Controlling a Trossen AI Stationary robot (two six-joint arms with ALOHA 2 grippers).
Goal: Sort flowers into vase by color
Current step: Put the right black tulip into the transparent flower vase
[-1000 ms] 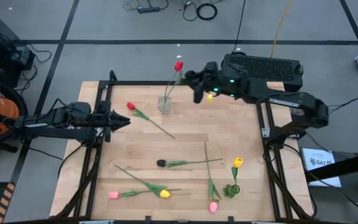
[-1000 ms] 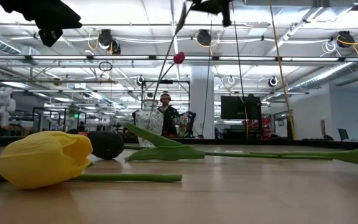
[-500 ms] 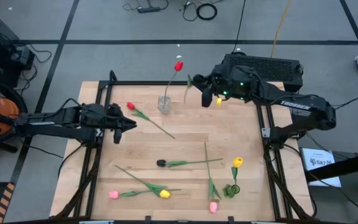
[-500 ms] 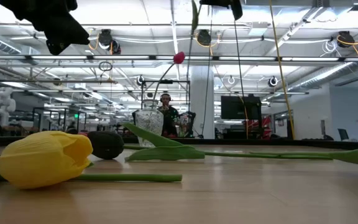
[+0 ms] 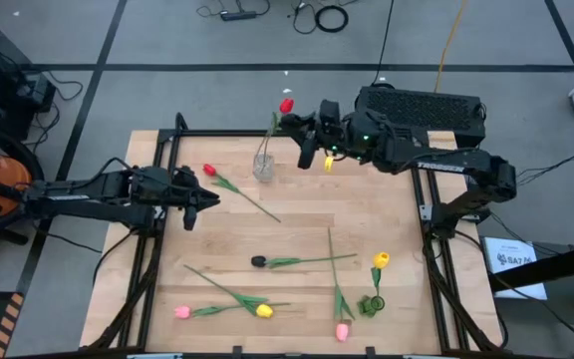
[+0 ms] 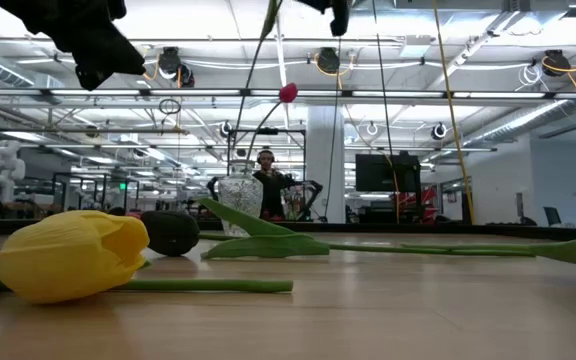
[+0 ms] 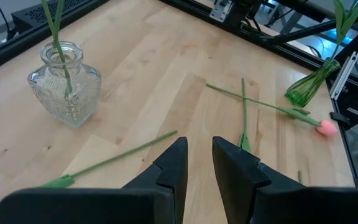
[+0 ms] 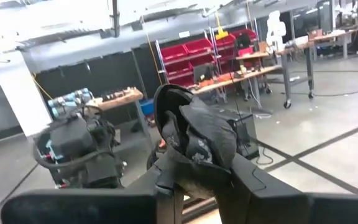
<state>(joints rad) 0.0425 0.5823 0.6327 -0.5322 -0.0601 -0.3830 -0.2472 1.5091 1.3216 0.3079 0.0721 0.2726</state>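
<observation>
My right gripper (image 5: 305, 150) hangs above the table's far edge beside a clear glass vase (image 5: 264, 166), shut on a dark flower (image 8: 191, 134). The flower's green stem (image 5: 272, 127) slants down toward the vase mouth (image 6: 258, 60). One red flower (image 5: 286, 105) stands in that vase. My left gripper (image 7: 199, 158) hovers over the left side of the table, narrowly open with nothing between its fingers. A red flower (image 5: 209, 171) lies just beyond it. A dark (image 5: 258, 261), a yellow (image 5: 264, 311) and two pink flowers (image 5: 181, 312) lie nearer the front. My right gripper pinches the flower's dark head (image 8: 194, 146) between its two fingers, which point about level toward the table's left. The stem hangs below the fingers, lifted clear of the table. Whether its lower end touches the vase cannot be told.
A small green vase (image 5: 372, 305) with a yellow flower (image 5: 381, 259) stands at the front right, and a pink flower (image 5: 342, 332) lies by it. Black frame rails (image 5: 427, 214) run along both sides of the table. Bare wood lies in the middle.
My right gripper swung toward the table's right, then back left toward the clear vase, tipping its fingers upward. The hanging stem swung with it and now slants closer to the vase. My left gripper edged toward the table's right and tipped down, then kept still.
</observation>
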